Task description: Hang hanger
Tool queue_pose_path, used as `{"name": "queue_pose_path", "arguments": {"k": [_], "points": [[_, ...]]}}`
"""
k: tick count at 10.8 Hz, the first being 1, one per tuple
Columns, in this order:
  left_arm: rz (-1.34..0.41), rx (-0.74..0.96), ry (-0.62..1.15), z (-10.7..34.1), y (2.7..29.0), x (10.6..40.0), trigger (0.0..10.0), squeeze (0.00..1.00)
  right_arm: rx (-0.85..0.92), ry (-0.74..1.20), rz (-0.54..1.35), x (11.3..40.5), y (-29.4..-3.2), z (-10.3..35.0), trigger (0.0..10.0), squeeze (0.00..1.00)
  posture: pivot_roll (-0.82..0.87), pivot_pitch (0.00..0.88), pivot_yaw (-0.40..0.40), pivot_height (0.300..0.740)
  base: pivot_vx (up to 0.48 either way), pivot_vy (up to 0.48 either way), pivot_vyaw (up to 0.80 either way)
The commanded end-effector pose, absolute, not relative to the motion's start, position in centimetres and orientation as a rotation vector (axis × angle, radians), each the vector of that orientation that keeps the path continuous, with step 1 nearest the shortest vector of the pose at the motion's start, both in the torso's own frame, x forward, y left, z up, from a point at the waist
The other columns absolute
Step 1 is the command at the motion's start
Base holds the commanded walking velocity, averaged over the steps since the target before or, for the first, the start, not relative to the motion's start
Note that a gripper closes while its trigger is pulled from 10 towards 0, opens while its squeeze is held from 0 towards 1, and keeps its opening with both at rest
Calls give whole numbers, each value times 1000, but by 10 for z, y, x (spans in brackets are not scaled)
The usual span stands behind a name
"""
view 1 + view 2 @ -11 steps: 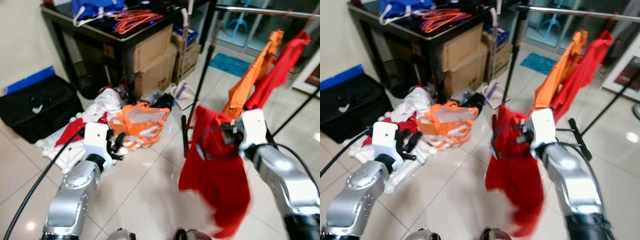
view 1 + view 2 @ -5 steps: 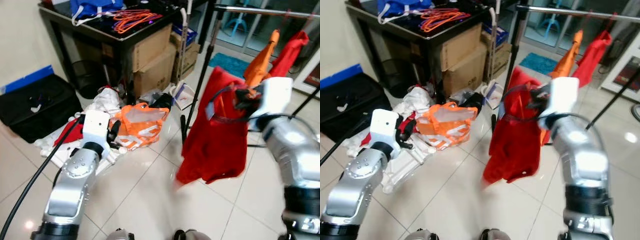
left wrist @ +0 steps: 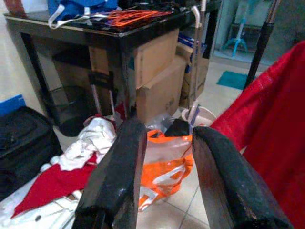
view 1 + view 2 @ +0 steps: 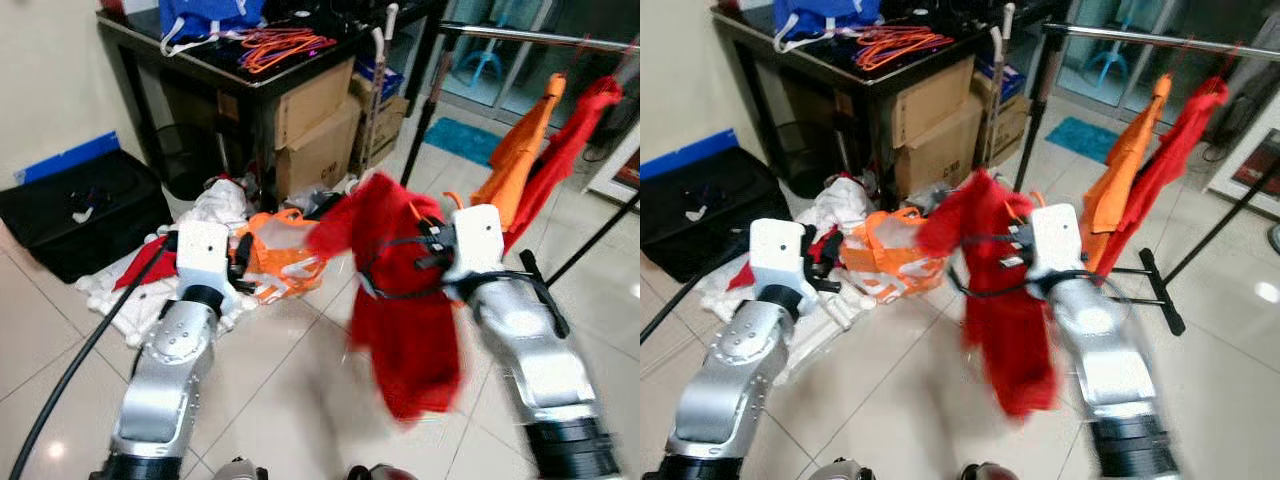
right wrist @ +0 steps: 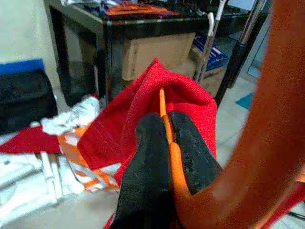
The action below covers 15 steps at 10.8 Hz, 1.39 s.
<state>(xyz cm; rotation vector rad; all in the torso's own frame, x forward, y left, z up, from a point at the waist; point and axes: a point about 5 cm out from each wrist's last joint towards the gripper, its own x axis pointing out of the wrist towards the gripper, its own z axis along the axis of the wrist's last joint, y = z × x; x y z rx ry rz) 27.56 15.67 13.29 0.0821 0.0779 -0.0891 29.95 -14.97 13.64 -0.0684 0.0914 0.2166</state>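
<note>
One orange hanger [image 5: 167, 143] in right hand's [image 5: 164, 138] pinch, mostly under blurred red garment [image 4: 410, 300].

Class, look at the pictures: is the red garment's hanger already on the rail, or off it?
Off. The right end effector is shut on the orange hanger, holding the red garment low, well short of the rail.

No legible text, label, brand, number or sign anywhere. Brown cardboard boxes [image 4: 318, 125] under the black table at 12 o'clock: printing, if any, too blurred to read. Blue-and-white carton [image 4: 384, 78] just beside them, toward 1 o'clock: markings too small to make out.
</note>
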Motion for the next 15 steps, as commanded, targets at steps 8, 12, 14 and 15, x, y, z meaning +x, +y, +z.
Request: {"name": "queue_pose_path", "arguments": {"k": [8,12,14,15], "points": [[-7,50,92,135,162,278,10000,0,-48,57,209,303,-144,137,10000,0,76,0,-54,740,0,-340,0],[-46,40,117,131,155,281,10000,0,-59,61,125,299,-164,140,10000,0,28,0,-15,740,0,-480,0],[-50,42,128,127,157,277,10000,0,-81,113,117,294,-162,132,10000,0,8,4,-6,740,0,-480,0],[-48,41,122,128,157,277,10000,0,-95,129,105,292,-164,129,10000,0,4,5,-7,740,0,-480,0]]}}
